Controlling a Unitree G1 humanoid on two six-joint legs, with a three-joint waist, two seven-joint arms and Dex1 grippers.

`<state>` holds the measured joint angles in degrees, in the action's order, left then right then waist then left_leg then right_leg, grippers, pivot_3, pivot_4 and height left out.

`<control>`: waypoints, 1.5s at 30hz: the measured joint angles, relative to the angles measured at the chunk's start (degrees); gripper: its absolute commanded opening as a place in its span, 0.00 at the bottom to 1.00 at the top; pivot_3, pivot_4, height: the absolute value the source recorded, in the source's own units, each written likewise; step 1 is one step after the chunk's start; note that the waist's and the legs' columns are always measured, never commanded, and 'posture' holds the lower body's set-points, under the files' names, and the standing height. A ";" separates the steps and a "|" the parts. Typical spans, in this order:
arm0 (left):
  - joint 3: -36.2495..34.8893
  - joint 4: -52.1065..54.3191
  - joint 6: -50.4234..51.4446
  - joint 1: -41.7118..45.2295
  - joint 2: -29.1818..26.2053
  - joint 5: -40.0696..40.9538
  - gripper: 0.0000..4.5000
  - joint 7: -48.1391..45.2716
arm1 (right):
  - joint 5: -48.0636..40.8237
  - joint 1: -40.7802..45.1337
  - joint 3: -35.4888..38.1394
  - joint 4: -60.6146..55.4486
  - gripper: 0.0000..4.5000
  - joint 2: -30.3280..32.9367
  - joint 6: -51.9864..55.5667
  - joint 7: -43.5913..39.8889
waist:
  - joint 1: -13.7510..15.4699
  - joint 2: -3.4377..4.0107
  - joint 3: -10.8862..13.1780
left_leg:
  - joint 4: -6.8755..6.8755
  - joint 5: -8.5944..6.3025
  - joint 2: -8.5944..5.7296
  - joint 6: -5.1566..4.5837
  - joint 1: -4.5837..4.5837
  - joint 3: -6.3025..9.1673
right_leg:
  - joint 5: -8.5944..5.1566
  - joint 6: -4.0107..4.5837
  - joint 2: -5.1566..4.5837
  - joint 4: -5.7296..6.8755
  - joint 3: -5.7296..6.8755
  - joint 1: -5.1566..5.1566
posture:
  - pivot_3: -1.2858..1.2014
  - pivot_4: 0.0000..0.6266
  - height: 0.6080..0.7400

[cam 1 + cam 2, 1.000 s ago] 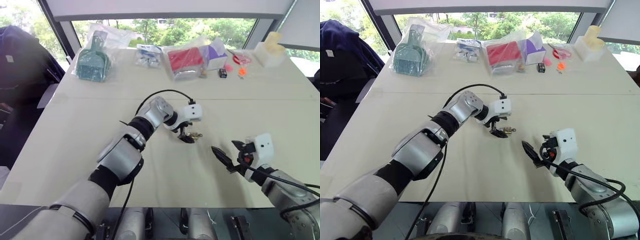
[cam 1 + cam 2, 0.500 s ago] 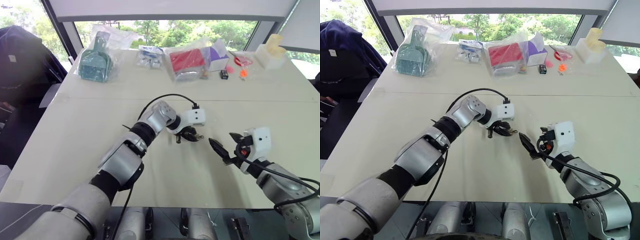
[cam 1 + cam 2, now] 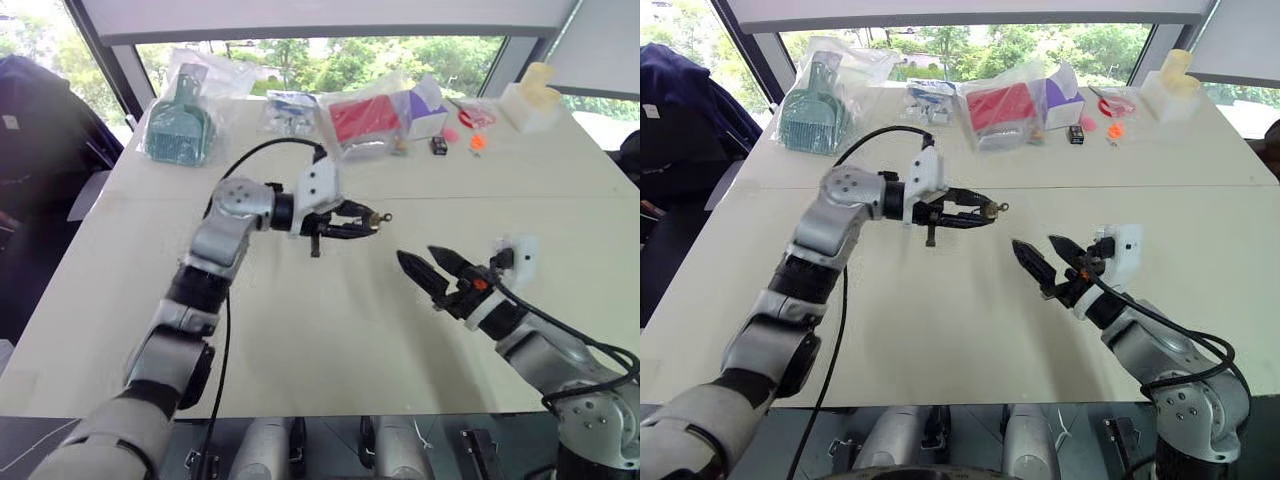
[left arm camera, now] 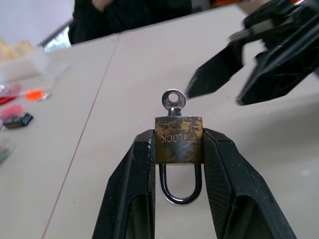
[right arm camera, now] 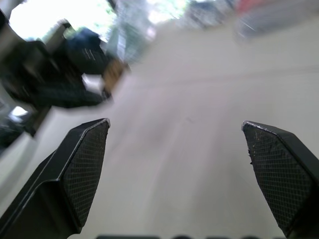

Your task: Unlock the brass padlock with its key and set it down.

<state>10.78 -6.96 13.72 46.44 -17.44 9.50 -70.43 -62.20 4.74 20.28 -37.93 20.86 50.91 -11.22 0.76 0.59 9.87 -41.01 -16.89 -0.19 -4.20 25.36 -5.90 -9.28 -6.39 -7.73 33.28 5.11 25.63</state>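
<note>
My left gripper (image 4: 178,137) is shut on the brass padlock (image 4: 178,142) and holds it in the air above the table (image 3: 300,320). The jaws clamp the lock's two sides. Its silvery shackle (image 4: 180,191) points back toward the wrist, and the key (image 4: 173,99) sticks out of the lock's far end. In the left eye view the left gripper (image 3: 365,218) points level to the right. My right gripper (image 3: 420,258) stands open and empty, a short way right of and below the key, pointing toward it. It also shows beyond the key, right gripper (image 4: 249,64).
Along the table's far edge lie a bagged green scoop (image 3: 183,125), a bagged red item (image 3: 362,118), a purple box (image 3: 430,105), small dark and orange items (image 3: 452,143) and a white container (image 3: 530,95). A dark jacket (image 3: 30,120) hangs at the left.
The left gripper shut on the padlock, lifted it off the table and turned level to the right. The right gripper rose and moved left toward it, staying open.
</note>
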 measured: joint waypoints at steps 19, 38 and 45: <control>2.00 8.23 -0.20 -1.85 -0.67 0.81 0.17 8.16 | -16.17 5.02 -3.45 1.16 0.93 2.85 -5.12 8.17 | -0.01 0.00 0.00 | 0.01 0.01 -0.03 0.00 -0.08 0.00 | -0.01 -0.02 0.10 -0.04 0.02 -0.13 | 0.52 0.24 0.96; 3.93 7.44 -13.60 -1.87 -2.38 -4.34 0.17 10.87 | -15.65 4.07 -7.10 2.77 0.01 1.71 -10.40 9.95 | 0.02 0.00 0.00 | 0.01 0.01 -0.02 0.00 -0.09 -0.01 | 0.00 -0.02 0.10 -0.05 0.02 -0.14 | 0.52 0.24 0.96; 5.38 3.95 -28.93 -2.45 -2.00 -12.19 0.17 17.25 | -17.64 3.91 -7.11 3.36 0.01 -0.11 -12.62 12.04 | 0.04 0.00 0.00 | 0.01 0.01 -0.02 0.00 -0.10 -0.01 | 0.00 -0.02 0.09 -0.05 0.02 -0.15 | 0.52 0.24 0.96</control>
<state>16.17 -3.01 -15.21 43.99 -19.45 -2.68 -53.18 -79.83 8.64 13.17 -34.56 20.75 38.29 0.82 0.80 0.59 9.87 -41.00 -16.88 -0.21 -4.20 25.27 -5.91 -9.28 -6.41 -7.64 33.23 5.13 25.48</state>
